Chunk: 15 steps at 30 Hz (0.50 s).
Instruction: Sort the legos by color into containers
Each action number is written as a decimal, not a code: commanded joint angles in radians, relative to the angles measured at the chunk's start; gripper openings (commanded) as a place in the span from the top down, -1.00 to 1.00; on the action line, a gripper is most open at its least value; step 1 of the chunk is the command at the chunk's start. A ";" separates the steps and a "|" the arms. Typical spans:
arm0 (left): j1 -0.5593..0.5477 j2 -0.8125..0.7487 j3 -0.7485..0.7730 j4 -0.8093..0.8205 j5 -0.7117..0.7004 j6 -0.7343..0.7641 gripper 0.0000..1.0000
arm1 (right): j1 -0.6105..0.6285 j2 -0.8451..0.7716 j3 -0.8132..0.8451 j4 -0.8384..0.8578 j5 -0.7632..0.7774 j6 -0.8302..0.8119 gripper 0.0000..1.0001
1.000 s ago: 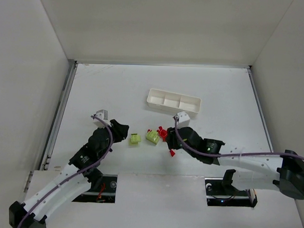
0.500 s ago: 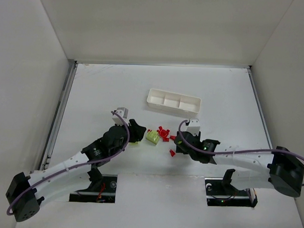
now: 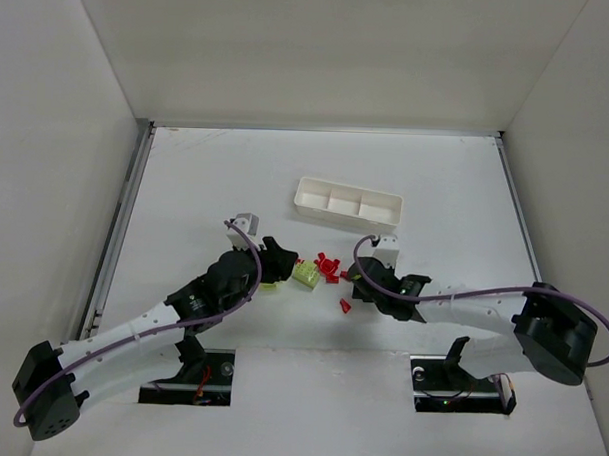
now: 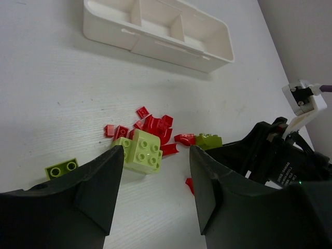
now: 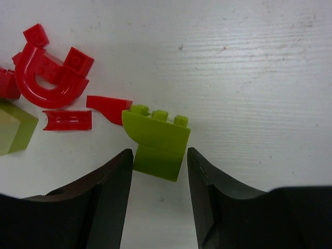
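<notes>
The white three-compartment tray (image 3: 347, 202) lies at mid-table and shows empty in the left wrist view (image 4: 155, 33). The legos lie in front of it: a cluster of red pieces (image 3: 328, 266) (image 4: 155, 125), a large yellow-green brick (image 3: 305, 276) (image 4: 141, 151), a small green two-stud brick (image 4: 61, 168) and a lone red piece (image 3: 345, 306). My right gripper (image 3: 361, 278) (image 5: 159, 155) is open, its fingertips on either side of the lower end of a yellow-green brick (image 5: 158, 137). My left gripper (image 3: 276, 262) (image 4: 155, 155) is open and empty just before the large brick.
White walls enclose the table on three sides, with a metal rail (image 3: 119, 232) along the left edge. A red arch piece (image 5: 46, 85) and flat red pieces (image 5: 66, 120) lie just left of the right gripper. The two grippers face each other closely across the pile.
My left arm has swung right, up to the yellow-green bricks. My right gripper has shifted right, from over the pile to its right end, and now straddles a yellow-green brick.
</notes>
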 commanded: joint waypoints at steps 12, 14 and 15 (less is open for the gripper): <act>-0.009 0.062 0.092 0.006 0.056 -0.041 -0.07 | -0.029 0.051 -0.003 0.077 0.006 -0.002 -0.01; -0.008 0.066 0.097 0.010 0.074 -0.044 -0.07 | -0.029 0.053 -0.003 0.077 0.008 -0.005 -0.01; -0.009 0.066 0.094 0.015 0.073 -0.050 -0.07 | -0.029 0.054 -0.003 0.076 0.009 -0.007 -0.01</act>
